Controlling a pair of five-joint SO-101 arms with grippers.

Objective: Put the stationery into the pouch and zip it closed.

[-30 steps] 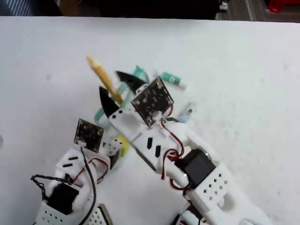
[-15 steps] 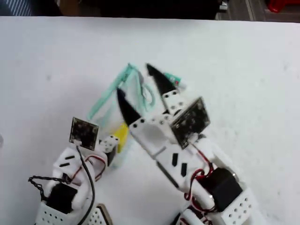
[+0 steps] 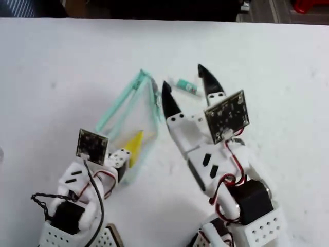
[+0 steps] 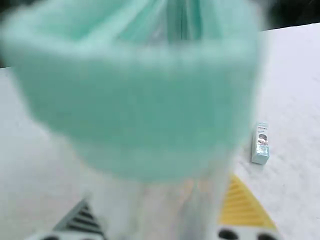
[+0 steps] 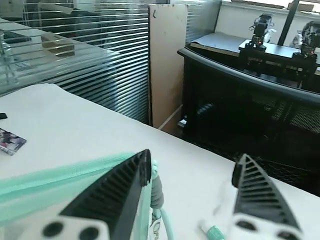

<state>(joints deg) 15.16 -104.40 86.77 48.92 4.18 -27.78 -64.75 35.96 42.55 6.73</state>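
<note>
My right pincer (image 3: pixel 183 77) hangs released just beside the mint-edged clear pouch (image 3: pixel 134 110), a small green-tipped tube (image 3: pixel 186 86) between its fingers. My left pincer (image 3: pixel 131 149) grasps the pouch's near end.

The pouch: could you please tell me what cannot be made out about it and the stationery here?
Contents of the pouch: the left wrist view sits too close, and everything blurs into teal.
Near end of the pouch, high view: covered by the left arm's camera board.
Small white-and-teal item: too small to identify in the high view, and cut by the frame edge in the right wrist view.
</note>
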